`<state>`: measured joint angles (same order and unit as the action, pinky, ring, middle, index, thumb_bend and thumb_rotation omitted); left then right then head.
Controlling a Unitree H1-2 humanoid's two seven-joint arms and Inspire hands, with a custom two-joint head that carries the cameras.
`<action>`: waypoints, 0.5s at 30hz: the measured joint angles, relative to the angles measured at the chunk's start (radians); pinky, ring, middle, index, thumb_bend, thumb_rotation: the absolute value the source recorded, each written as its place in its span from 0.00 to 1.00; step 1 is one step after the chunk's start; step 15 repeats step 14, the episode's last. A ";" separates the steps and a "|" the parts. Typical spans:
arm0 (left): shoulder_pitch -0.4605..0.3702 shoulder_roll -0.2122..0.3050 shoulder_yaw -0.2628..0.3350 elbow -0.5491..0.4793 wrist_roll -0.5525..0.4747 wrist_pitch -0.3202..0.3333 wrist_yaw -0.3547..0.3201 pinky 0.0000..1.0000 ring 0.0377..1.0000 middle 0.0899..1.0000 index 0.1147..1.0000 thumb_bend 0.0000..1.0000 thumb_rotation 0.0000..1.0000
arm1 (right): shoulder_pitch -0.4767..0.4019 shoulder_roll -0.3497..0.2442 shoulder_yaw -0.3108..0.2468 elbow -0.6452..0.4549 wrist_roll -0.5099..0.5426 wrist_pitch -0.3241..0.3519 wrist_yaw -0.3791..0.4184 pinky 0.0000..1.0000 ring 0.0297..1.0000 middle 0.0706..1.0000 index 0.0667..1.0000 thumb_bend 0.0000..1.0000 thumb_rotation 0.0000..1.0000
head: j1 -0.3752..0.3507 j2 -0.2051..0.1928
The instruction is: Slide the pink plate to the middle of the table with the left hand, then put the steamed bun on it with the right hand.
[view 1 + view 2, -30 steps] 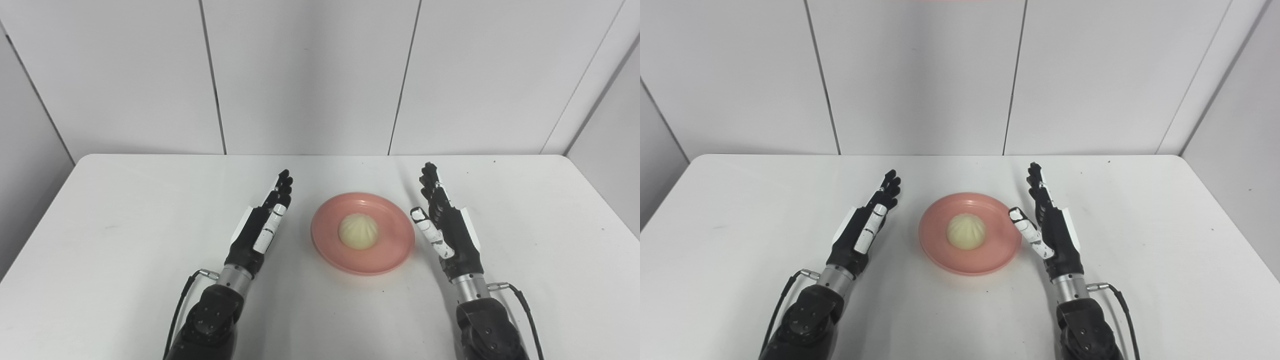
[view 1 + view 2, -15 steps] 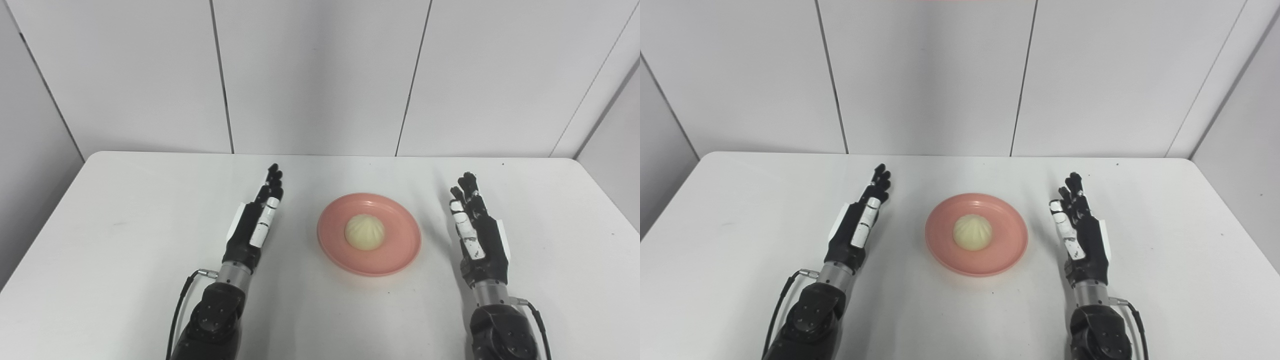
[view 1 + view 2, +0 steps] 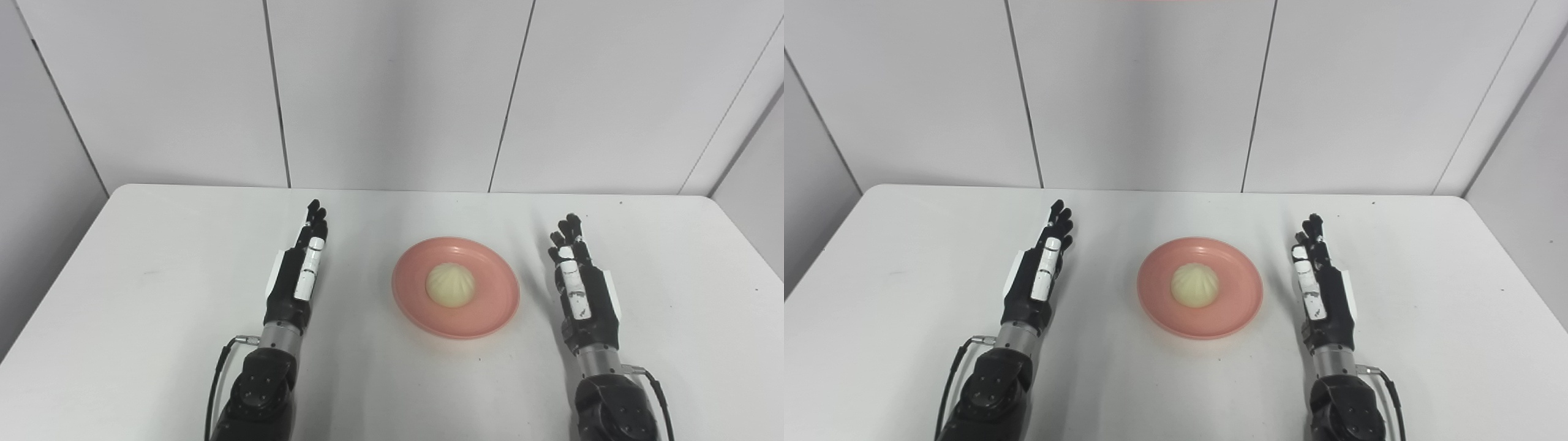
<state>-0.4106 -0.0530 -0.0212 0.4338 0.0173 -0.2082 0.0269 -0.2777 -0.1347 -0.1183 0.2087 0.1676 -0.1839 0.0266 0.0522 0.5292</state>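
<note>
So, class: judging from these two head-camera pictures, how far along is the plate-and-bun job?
Both steps look done. The round pink plate lies near the middle of the white table, and the pale pleated steamed bun sits at its centre. Nothing is in hand: the left robot hand and the right robot hand are open, clear of the plate on either side. Nothing visible is left to do.

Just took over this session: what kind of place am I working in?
Likely a lab test booth: a bare white table, plain white wall panels close around it, and only a pink plate holding a steamed bun.
</note>
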 measured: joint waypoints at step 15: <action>0.029 -0.001 0.019 -0.059 -0.101 0.131 -0.072 1.00 1.00 1.00 1.00 0.63 1.00 | -0.001 -0.017 0.044 0.000 -0.042 0.032 0.042 0.99 0.99 1.00 1.00 0.64 0.86 | -0.025 0.003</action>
